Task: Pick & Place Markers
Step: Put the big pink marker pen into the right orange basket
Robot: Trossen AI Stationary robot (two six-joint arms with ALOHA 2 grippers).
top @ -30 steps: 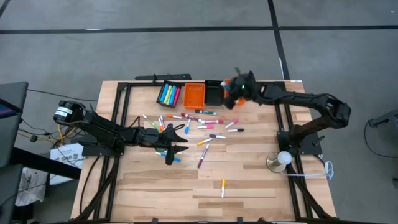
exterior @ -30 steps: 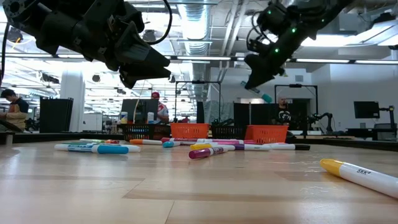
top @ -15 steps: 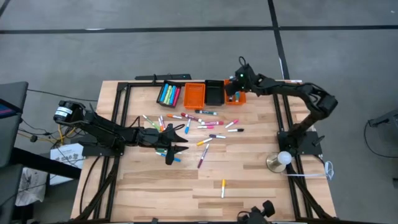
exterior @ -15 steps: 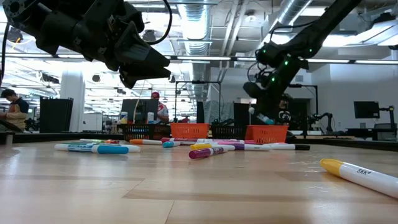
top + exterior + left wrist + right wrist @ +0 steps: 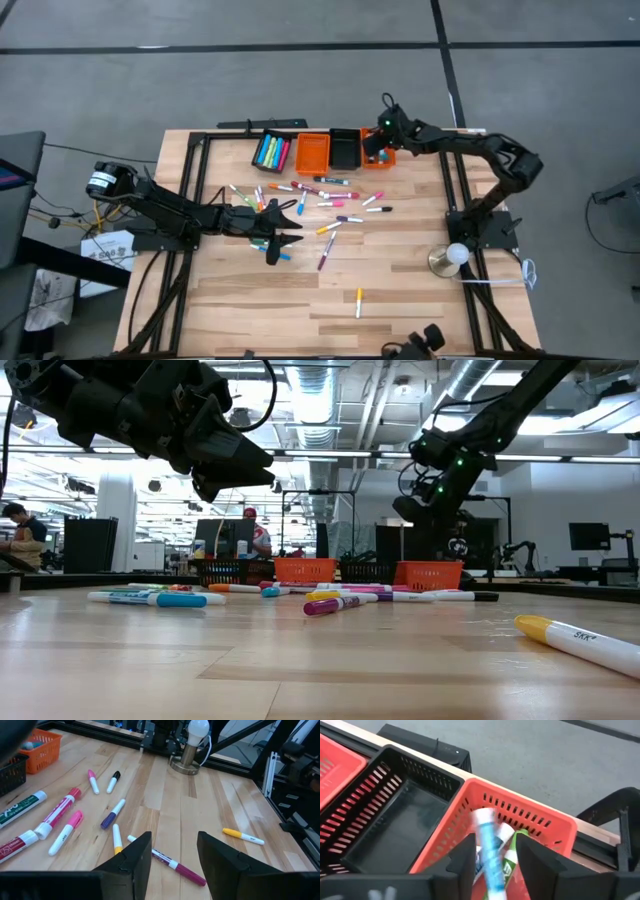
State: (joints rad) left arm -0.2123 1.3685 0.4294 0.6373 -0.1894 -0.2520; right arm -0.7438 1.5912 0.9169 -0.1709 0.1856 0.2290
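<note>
Many markers (image 5: 320, 205) lie scattered over the middle of the counter (image 5: 400, 290), with one yellow marker (image 5: 359, 300) apart toward the lower centre of the high view. At centre left of that view the left gripper (image 5: 272, 232) hovers over the left edge of the scatter, its jaws spread with nothing between them; its wrist view shows a magenta marker (image 5: 178, 866) lying on the wood just ahead of the gap.

Along the upper centre runs a row of bins: a black bin (image 5: 270, 152) holding sorted markers, an orange bin (image 5: 312, 152), another black bin (image 5: 345, 152) and, at upper right, the right-hand orange bin (image 5: 520, 820). The right gripper (image 5: 377, 150) hangs directly over that last bin, jaws parted, with a blue marker (image 5: 489, 847) in the gap. Whether it is gripped or already loose, I cannot tell.

This looks like the drop-off step. The next move calls for the right arm to lift clear and return to the scatter, while the left stays hovering where it is.
</note>
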